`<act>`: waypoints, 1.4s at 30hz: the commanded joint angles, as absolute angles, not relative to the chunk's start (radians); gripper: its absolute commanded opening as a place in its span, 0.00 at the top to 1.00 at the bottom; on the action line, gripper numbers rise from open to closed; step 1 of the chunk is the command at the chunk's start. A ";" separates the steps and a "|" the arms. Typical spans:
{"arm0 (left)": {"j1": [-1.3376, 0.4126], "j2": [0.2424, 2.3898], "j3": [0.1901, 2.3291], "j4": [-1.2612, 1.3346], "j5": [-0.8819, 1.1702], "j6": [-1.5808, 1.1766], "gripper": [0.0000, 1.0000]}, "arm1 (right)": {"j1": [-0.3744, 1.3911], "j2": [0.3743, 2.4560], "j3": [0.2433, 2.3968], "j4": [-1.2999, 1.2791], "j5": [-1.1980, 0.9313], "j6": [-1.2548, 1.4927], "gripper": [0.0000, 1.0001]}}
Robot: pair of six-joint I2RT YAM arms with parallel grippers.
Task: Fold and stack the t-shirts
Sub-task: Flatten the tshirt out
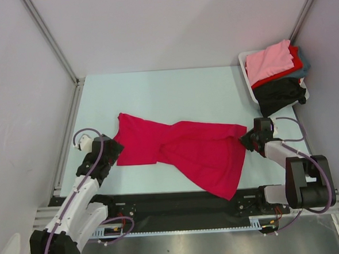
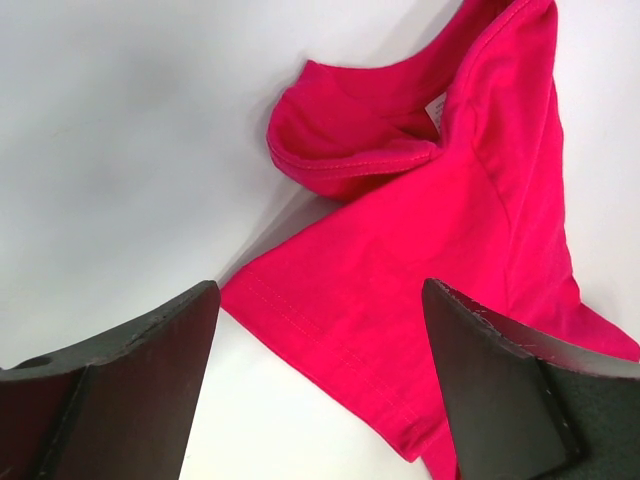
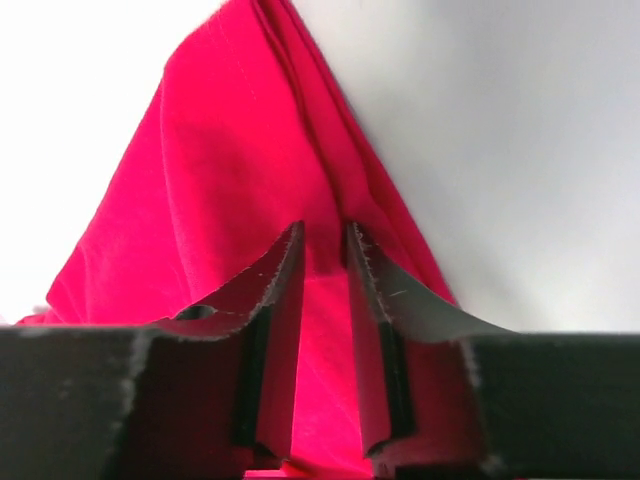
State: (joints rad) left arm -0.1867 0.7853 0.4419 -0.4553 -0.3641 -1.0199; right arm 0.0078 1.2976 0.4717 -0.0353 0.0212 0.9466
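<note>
No legible txt, white neck tag (image 2: 436, 104) on crimson t-shirt (image 2: 440, 240) too small to read

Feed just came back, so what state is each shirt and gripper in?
crimson t-shirt, rumpled on the table, not folded.
left gripper, open at the shirt's left edge, gripping nothing.
right gripper, shut on the shirt's right corner.
pink t-shirt, loosely heaped, top of the bin pile.
red t-shirt, under the pink.
grey-teal t-shirt, under the red.
black t-shirt, hanging over the bin's near rim.
</note>
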 commanded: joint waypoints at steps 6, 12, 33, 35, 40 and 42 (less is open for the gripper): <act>-0.167 0.801 0.456 -0.453 -0.373 -1.005 0.12 | 0.020 1.290 0.526 -0.038 0.044 0.916 0.97; -0.166 0.844 0.459 -0.439 -0.356 -0.985 0.12 | 0.014 1.233 0.546 -0.091 0.075 0.902 1.00; -0.166 0.953 0.407 -0.469 -0.319 -1.002 0.31 | 0.018 1.170 0.548 -0.074 0.106 0.867 1.00; -0.166 0.954 0.402 -0.462 -0.318 -1.008 0.34 | 0.018 1.172 0.548 -0.068 0.101 0.868 1.00; -0.166 1.000 0.402 -0.423 -0.314 -1.015 0.44 | 0.018 1.172 0.543 -0.072 0.087 0.873 1.00; -0.166 1.023 0.402 -0.405 -0.310 -1.023 0.46 | 0.017 1.161 0.540 -0.069 0.087 0.871 1.00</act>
State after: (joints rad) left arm -0.1757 0.9966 0.4057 -0.4412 -0.3248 -1.0035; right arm 0.0135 1.1877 0.5385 -0.0921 0.0727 0.8803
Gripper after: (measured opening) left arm 0.547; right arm 0.010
